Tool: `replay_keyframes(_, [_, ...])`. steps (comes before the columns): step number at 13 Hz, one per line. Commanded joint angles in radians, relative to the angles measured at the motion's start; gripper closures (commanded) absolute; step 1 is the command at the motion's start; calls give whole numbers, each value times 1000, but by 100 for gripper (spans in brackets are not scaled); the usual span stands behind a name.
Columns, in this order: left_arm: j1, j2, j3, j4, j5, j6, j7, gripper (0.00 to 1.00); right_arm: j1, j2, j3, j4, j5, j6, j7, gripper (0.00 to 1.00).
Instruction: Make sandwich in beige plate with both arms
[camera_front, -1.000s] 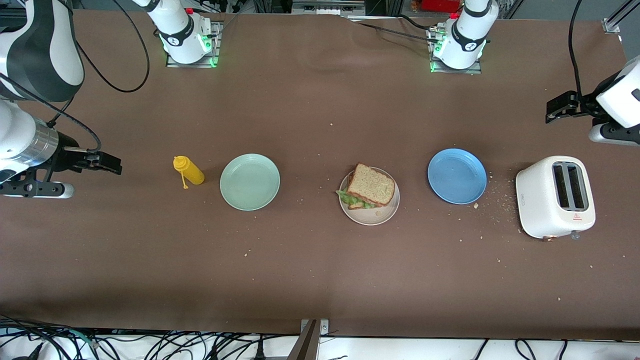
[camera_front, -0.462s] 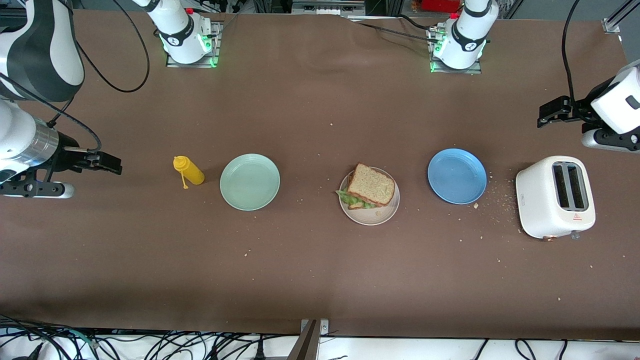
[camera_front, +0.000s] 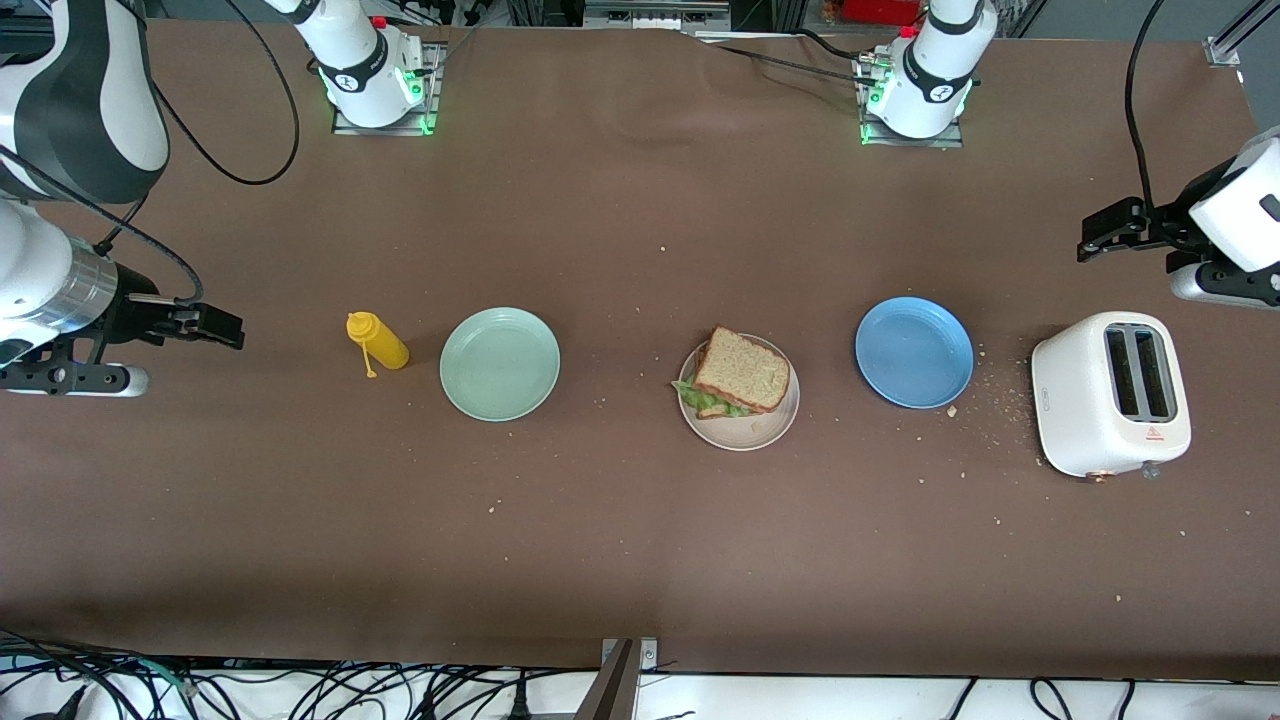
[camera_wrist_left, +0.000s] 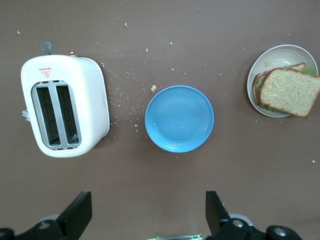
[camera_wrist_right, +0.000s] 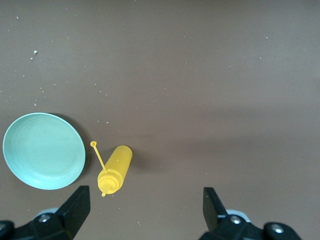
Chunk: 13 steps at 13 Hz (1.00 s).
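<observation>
Looks like the last step: sandwich (camera_front: 742, 372) made and lying on the beige plate (camera_front: 765, 433), in the middle of the table. Two brown bread slices, one on top of the other, with green lettuce peeking out at about 8 o'clock. Top slice a bit crooked, hanging over the plate rim around 11 o'clock.

Going by the front view, with the beige plate as the middle of the clock:
- at 3 o'clock, the blue plate (camera_front: 914, 352), with nothing on it.
- farther out at 3 o'clock, the white toaster (camera_front: 1110, 394), both slots dark, with crumbs (camera_front: 1000, 400) on the table between it and the blue plate.
- at 9 o'clock, the green plate (camera_front: 500, 363), also bare.
- farther out at 9 o'clock, the yellow squeeze bottle (camera_front: 377, 341), lying on its side.

Left gripper (camera_wrist_left: 145, 212): wide open, holding nothing, up in the air over the brown table at the left arm's end, close to the toaster. Right gripper (camera_wrist_right: 145, 210): wide open too, holding nothing, over the table at the right arm's end, close to the yellow bottle. Both well apart from the sandwich.

Next move, as a guess: nothing more to pick up. Just hold both arms away from the plate, so as not to bump the crooked top slice.
</observation>
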Motion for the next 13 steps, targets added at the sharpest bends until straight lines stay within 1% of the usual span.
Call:
replay_keyframes(1, [4,-4,-1,-9,-23,15,6,0,8,-18,-6,-14,-2,6,0,0])
replay_keyframes(3, [4,-14,-3,-24,-21,30,6,0,8,-18,-6,-14,-2,6,-2,0])
replay_keyframes(13, [1,-12,-3,-23,-21,32,6,0,10,-18,-6,-14,-3,6,-9,0])
